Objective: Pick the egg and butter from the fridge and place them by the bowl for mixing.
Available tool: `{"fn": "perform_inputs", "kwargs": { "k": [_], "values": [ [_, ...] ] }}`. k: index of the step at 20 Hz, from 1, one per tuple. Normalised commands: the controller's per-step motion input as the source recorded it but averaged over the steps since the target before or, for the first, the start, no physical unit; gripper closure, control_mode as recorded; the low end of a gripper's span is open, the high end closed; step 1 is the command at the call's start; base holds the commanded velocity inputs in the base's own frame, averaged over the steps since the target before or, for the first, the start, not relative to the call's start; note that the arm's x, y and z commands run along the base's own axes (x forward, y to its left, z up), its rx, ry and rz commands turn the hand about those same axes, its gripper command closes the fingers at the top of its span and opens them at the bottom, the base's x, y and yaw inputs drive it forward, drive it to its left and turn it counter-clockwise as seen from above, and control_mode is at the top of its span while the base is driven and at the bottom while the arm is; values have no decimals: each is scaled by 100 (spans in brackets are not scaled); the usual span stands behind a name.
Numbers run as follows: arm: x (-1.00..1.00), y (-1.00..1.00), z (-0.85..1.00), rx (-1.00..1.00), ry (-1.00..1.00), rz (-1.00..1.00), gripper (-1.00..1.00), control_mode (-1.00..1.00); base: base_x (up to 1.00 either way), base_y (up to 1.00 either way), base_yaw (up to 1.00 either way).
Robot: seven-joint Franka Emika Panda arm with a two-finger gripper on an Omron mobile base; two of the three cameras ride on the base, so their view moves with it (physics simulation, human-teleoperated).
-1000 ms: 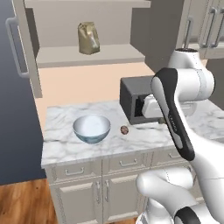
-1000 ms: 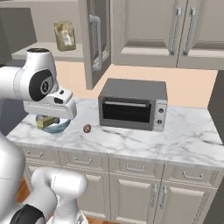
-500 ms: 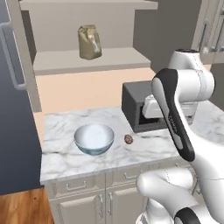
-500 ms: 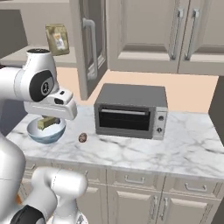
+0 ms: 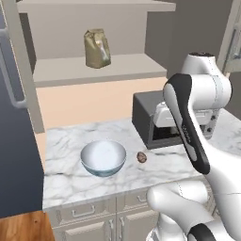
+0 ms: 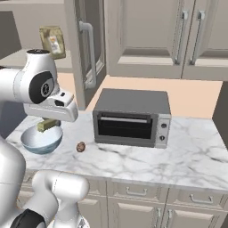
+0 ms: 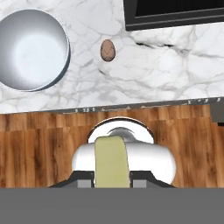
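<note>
**Halfway: egg down, butter in transit**

Already the egg [image 7: 107, 50] lies on the counter [image 5: 70, 183] just beside the bowl [image 5: 103, 158]. The hand [image 7: 111, 183] is clamped on the butter [image 7: 111, 161], held over the floor short of the counter edge. Placing it remains. Bare marble ahead, between egg and oven [image 6: 132, 117], looks roomy enough.

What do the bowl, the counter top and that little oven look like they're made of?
The bowl looks like glazed ceramic or glass: pale blue-white with a glossy sheen. The counter top looks like polished marble, white with grey veins. The oven looks like brushed grey metal with a dark glass door.
</note>
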Motion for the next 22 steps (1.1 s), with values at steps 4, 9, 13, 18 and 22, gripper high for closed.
{"fn": "perform_inputs", "kwargs": {
  "k": [4,9,13,18,22],
  "values": [
    [0,0,0,0,0,0,100,100,51,17,0],
    [0,0,0,0,0,0,100,100,57,20,0],
    [0,0,0,0,0,0,100,100,71,24,0],
    [16,5,-10,0,2,0,100,-100,55,21,1],
    [80,15,-81,0,16,1,100,-100,0,0,0]
  ]
}}
